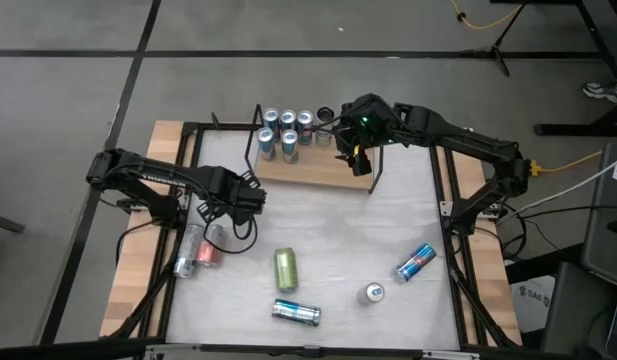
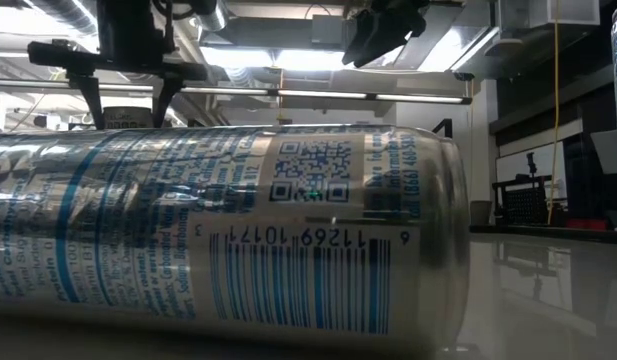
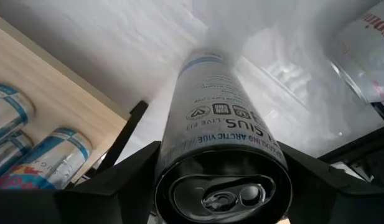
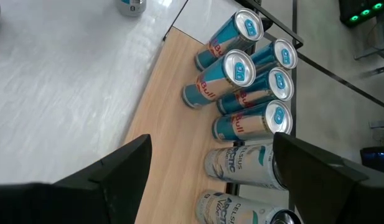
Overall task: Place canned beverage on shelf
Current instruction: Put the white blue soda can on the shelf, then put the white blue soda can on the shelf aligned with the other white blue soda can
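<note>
This looks like a robotics lab or workshop. Bare ducts [image 2: 48, 15] and strip lights [image 2: 288, 60] run overhead, cables [image 1: 508, 15] trail across the grey floor [image 1: 68, 90], and a black-framed workbench [image 1: 168, 150] stands in the middle.

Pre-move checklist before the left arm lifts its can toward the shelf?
1. Left gripper straddles the silver can, jaws either side: ok.
2. Firm grip on that can: cannot tell; contact isn't clearly shown.
3. Red can lies well clear of the silver one; clearance for the lift: ok.
4. Shelf has bare board on its near side: ok.
5. Cans on the shelf stand upright, clustered at the far left: ok.
6. Right gripper hangs over the shelf's right end with jaws open and empty; path for the left arm: not ok until it withdraws.
</note>
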`<control>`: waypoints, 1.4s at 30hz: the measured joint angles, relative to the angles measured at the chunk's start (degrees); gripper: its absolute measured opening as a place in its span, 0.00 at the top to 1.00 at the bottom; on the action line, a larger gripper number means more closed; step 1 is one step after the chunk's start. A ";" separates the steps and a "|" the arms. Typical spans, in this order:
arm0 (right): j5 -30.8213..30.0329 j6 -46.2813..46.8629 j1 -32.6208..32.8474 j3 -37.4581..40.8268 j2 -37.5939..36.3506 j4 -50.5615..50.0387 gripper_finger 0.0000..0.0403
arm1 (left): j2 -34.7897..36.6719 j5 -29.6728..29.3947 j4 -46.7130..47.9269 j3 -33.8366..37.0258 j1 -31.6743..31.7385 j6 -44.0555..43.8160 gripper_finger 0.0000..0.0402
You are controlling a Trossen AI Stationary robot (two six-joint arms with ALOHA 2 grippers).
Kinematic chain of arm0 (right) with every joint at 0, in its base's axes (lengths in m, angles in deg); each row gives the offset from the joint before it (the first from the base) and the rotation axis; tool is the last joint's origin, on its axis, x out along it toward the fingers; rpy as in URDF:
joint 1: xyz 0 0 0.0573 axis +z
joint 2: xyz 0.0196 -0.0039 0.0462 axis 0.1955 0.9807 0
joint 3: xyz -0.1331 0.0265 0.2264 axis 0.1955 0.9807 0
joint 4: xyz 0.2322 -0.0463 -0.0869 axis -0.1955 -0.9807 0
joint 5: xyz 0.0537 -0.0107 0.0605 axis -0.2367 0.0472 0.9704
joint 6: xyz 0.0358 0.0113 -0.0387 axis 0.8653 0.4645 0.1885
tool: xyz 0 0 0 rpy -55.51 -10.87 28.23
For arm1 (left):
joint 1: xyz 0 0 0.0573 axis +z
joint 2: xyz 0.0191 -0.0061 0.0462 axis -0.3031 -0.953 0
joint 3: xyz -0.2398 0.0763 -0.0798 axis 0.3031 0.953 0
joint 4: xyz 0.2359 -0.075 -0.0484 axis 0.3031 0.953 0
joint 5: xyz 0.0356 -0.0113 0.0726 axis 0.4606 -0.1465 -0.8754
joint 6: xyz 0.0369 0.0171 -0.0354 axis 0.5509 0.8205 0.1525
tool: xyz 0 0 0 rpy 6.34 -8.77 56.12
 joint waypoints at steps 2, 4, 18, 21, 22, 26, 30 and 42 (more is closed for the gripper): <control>0.00 0.00 0.00 0.00 0.00 0.00 0.20 | 0.03 0.81 -0.56 -0.04 0.00 -0.06 0.33; 0.00 0.00 0.00 0.00 0.00 0.00 0.20 | 0.03 1.24 -1.40 -0.04 -0.02 -0.14 0.32; 0.00 -0.02 0.00 0.00 0.00 0.00 0.20 | -0.07 1.40 -7.54 0.02 0.02 -5.18 0.11; 0.00 -0.02 0.00 0.00 0.00 0.00 0.20 | -0.05 0.99 -7.44 0.02 0.02 -8.05 0.11; 0.00 -0.02 0.00 0.01 0.00 0.02 0.20 | -0.05 0.99 -7.42 0.02 0.02 -8.98 0.11; 0.00 -0.02 0.00 0.01 0.00 0.01 0.20 | -0.05 1.00 -7.44 0.02 0.02 -12.08 0.12; 0.00 -0.02 0.00 0.00 0.00 0.02 0.20 | -0.05 3.72 -8.73 0.02 0.02 -17.72 0.12; 0.09 -0.02 0.00 0.00 0.00 0.00 0.20 | -0.05 14.70 -19.13 0.02 -0.37 -41.87 0.12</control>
